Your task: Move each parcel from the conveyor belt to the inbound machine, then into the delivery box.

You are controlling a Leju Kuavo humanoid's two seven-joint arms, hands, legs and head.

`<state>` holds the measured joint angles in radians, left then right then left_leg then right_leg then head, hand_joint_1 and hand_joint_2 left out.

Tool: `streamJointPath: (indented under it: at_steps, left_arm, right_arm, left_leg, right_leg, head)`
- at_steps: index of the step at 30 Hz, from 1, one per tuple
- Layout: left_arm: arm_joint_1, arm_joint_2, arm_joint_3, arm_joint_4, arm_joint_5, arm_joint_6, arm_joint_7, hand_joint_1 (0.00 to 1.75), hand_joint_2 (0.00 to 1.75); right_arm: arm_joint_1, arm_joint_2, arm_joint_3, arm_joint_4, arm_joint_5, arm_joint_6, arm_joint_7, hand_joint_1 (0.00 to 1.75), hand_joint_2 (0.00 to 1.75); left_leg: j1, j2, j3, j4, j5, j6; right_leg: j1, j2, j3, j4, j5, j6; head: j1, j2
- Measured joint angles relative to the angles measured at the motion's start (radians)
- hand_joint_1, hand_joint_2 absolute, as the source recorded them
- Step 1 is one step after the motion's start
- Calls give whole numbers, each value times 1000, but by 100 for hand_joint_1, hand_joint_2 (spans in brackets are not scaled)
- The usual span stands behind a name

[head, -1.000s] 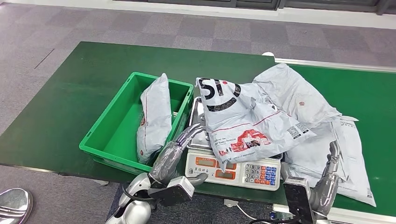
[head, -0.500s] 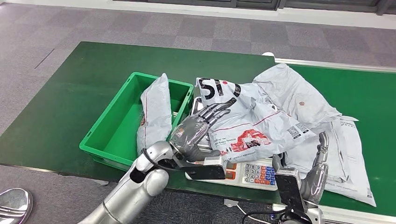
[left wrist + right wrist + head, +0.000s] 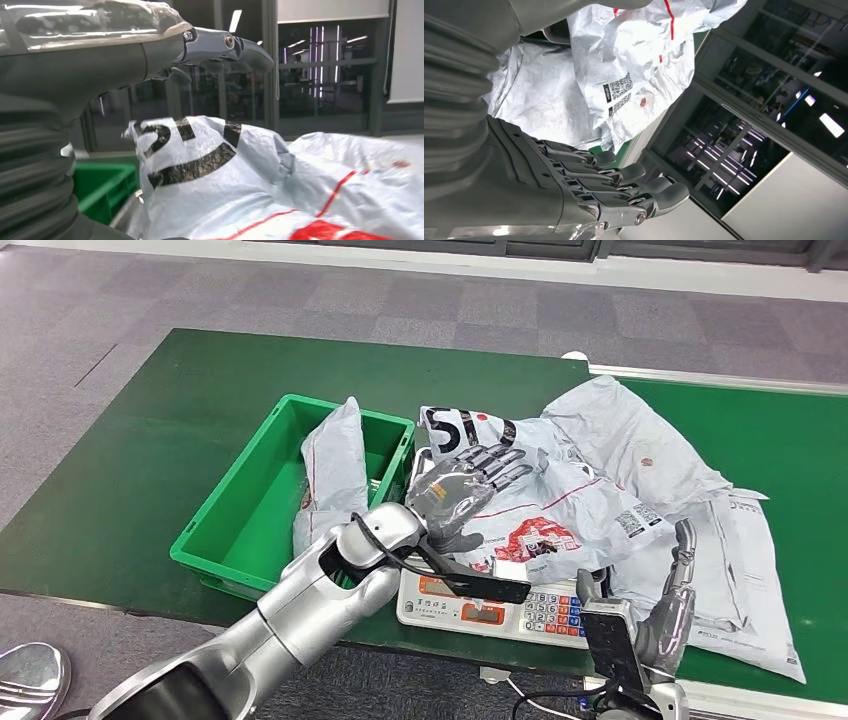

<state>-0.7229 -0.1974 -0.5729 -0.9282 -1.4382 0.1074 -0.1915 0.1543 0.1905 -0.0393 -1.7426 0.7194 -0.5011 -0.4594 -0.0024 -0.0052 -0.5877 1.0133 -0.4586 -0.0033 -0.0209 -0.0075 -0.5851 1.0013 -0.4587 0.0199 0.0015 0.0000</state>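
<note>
Left hand (image 3: 462, 493) up over the parcel (image 3: 545, 505), fingers (image 3: 497, 462) spread wide, holding nothing. Parcel right under that hand, lying on the scale (image 3: 490, 602), with big black letters on its far corner and red marks lower down. Seen in the left wrist view too: parcel (image 3: 250, 185) just below the fingers (image 3: 235, 47), not touching. Green box (image 3: 262, 502) just beside that hand, on its outer side, with one white bag (image 3: 328, 480) leaning inside it. Scale sitting on the green tabletop (image 3: 150, 430), keys and screen facing the robot.

Right hand (image 3: 672, 590) low at the near edge, fingers straight and pointing up, also holding nothing. More white bags (image 3: 690, 510) piled just beyond that hand, touching the parcel. In the right wrist view, fingers (image 3: 624, 190) held out flat and close together, crinkly bags (image 3: 619, 65) beyond them.
</note>
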Motion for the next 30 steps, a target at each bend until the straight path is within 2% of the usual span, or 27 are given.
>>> streamJointPath:
  at_steps: [7,13,24,30]
  left_arm:
    - [-149,-86,-50,206,-88,33,34,0,175]
    - [-229,-140,-140,252,-39,17,48,0,175]
    - [-299,-158,-354,279,85,-50,49,0,175]
    - [-310,-158,-465,319,220,-118,-31,0,175]
  right_arm:
    - [2,8,-3,0,4,8,-8,0,175]
    - [2,8,-4,13,-18,6,-40,0,175]
    - [1,1,4,57,-55,-22,-61,0,175]
    - [-6,-14,25,90,-77,-41,-69,0,175]
  left_leg:
    - [0,0,0,1,0,0]
    - [0,0,-1,1,0,0]
    - [0,0,-1,1,0,0]
    - [0,0,-1,1,0,0]
  right_leg:
    - [0,0,0,0,0,0]
    - [0,0,0,0,0,0]
    - [0,0,0,0,0,0]
    - [0,0,1,0,0,0]
  head:
    - [0,0]
    - [0,0]
    - [0,0]
    - [0,0]
